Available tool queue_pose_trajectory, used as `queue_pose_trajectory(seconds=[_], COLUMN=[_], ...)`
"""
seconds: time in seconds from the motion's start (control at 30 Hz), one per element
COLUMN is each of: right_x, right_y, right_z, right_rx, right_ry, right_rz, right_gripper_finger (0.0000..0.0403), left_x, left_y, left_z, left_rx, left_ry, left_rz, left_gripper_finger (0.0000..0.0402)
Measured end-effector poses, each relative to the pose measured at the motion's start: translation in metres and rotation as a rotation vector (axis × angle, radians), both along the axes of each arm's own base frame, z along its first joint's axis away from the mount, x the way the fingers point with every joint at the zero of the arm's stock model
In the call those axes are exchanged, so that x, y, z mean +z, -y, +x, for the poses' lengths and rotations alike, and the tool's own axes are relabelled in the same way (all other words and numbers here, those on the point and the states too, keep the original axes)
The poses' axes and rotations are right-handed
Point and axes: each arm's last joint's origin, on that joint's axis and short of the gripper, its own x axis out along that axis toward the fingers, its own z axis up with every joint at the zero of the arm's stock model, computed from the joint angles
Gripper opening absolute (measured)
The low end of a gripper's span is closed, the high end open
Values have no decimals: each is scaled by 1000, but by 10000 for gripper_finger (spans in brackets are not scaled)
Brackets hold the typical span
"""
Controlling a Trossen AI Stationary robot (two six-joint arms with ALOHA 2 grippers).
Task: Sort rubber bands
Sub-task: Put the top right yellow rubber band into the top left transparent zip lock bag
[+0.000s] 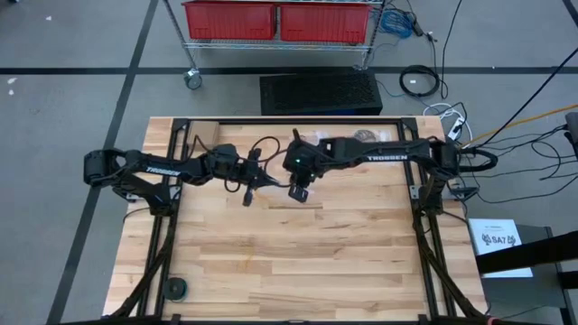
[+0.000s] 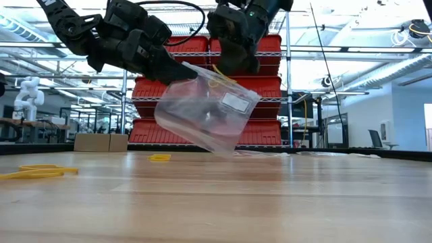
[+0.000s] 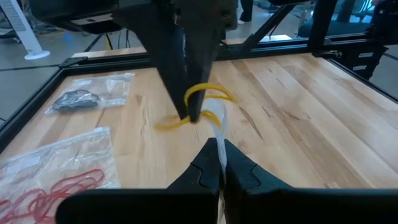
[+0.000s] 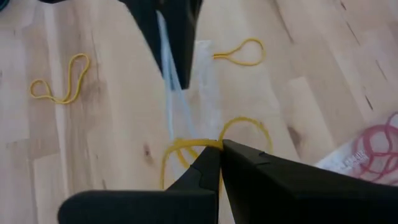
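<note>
On the pale wooden bench, nearest the low camera at about 9 o'clock, a few tan-yellow rubber bands lie flat, and one more small yellow loop rests farther back toward the middle.

Above the middle of the bench, a clear plastic zip bag with a white label hangs tilted in the air, off the wood. The left end effector comes in from 9 o'clock and is closed on the bag's upper edge. The right end effector comes in from 3 o'clock, its fingers closed on a yellow rubber band right at the bag's mouth; the left wrist view shows that band looped around the dark finger tips just above the thin plastic edge.

Under the bag, the right wrist view shows two more yellow rubber loops lying apart on the wood, one long and twisted, one teardrop-shaped.

Farther back, toward the 12 o'clock edge, a clear bag of red-orange rubber bands lies flat, and beyond it a clear bag of dark rubber bands.

Behind the bench, red plastic bins sit on a wire shelf.
</note>
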Motion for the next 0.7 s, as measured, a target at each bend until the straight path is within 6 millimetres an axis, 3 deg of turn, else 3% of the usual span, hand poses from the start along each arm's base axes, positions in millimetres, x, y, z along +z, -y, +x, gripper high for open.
queue_pose_trajectory(seconds=[0.37,0.57,0.7], right_x=[7,22,20], right_y=[-13,-18,-18], right_z=[0,2,1], right_rx=[4,20,21], right_ry=[22,59,36], right_rz=[-17,-55,-53], right_gripper_finger=[0,0,0], left_x=[0,-1,-1], left_y=[0,0,0], left_z=[0,0,0], left_rx=[8,10,10], left_ry=[-5,-8,-9], left_rz=[1,0,0], left_gripper_finger=[0,0,0])
